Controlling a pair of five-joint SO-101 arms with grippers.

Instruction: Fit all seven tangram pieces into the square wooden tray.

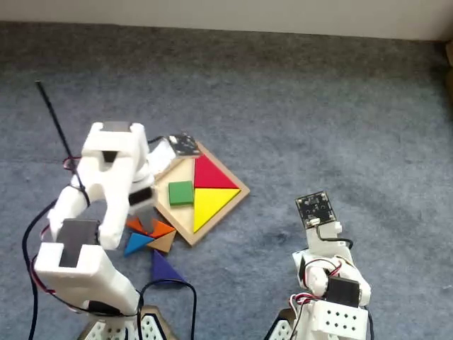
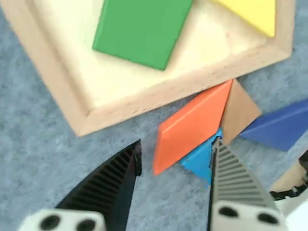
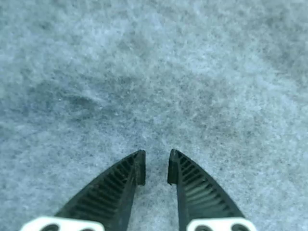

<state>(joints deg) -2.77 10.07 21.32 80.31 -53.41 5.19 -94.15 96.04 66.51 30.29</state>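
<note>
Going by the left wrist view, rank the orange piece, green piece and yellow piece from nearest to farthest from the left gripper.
1. Orange piece: outside the tray, directly under the left gripper.
2. Green piece: inside the tray, past its rim.
3. Yellow piece: inside the tray, farther off to the side.

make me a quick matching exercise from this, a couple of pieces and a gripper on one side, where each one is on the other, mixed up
1 green square wooden piece
2 orange wooden parallelogram
3 right gripper

a on the grey carpet just outside the square wooden tray, beside a tan wooden triangle
b over bare carpet, no pieces under it
c inside the tray

Pairs: 1-c, 2-a, 3-b
</note>
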